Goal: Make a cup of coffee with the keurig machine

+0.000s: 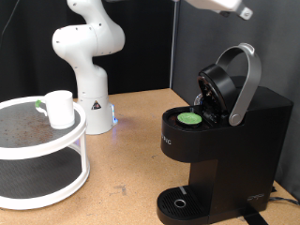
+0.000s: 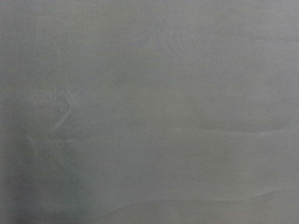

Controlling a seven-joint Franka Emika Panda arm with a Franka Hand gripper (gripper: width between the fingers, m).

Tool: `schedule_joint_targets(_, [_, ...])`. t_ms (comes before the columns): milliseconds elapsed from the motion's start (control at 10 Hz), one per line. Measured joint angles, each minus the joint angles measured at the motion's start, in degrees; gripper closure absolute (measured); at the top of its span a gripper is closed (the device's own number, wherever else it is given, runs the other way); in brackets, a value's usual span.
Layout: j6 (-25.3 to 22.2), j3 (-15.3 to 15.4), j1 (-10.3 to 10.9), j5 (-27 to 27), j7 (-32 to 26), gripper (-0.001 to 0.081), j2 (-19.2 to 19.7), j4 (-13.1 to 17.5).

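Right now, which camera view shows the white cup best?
The exterior view shows it best: the cup stands upright on the top tier of the round stand, at the exterior view's left, apart from the keurig machine. The wrist view shows only a plain grey blur, with no cup in it.

I see a white two-tier round stand (image 1: pixel 56 161) with dark mesh shelves at the exterior view's left, resting on the wooden table (image 1: pixel 131 150). A black curtain (image 1: pixel 159 47) hangs behind. My wrist view shows only blank grey.
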Motion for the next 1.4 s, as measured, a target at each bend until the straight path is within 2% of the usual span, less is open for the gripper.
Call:
schedule_joint_targets(300, [4.1, 4.3, 0.8, -1.7, 1.7, -0.0001, 3.1, 2.3])
schedule_joint_targets(500, [5.1, 6.4, 1.2, -2.3, 1.9, -0.0001, 4.6, 2.7])
schedule_joint_targets(900, [5.5, 7.5, 1.3, -2.0, 1.8, -0.0001, 5.3, 2.7])
schedule_joint_targets(1000, [5.4, 7.5, 1.3, -2.0, 1.8, 0.0115, 5.3, 2.7])
schedule_joint_targets(1100, [5.4, 7.5, 1.3, -2.2, 1.8, 0.0115, 5.3, 2.5])
schedule_joint_targets(1200, [5.2, 7.4, 1.2, -2.5, 1.9, 0.0322, 5.3, 2.3])
schedule_joint_targets(1300, [5.0, 7.4, 1.2, -3.0, 2.1, 0.0322, 5.3, 2.1])
schedule_joint_targets(1400, [4.9, 7.4, 1.1, -3.8, 2.2, 0.0461, 5.4, 1.7])
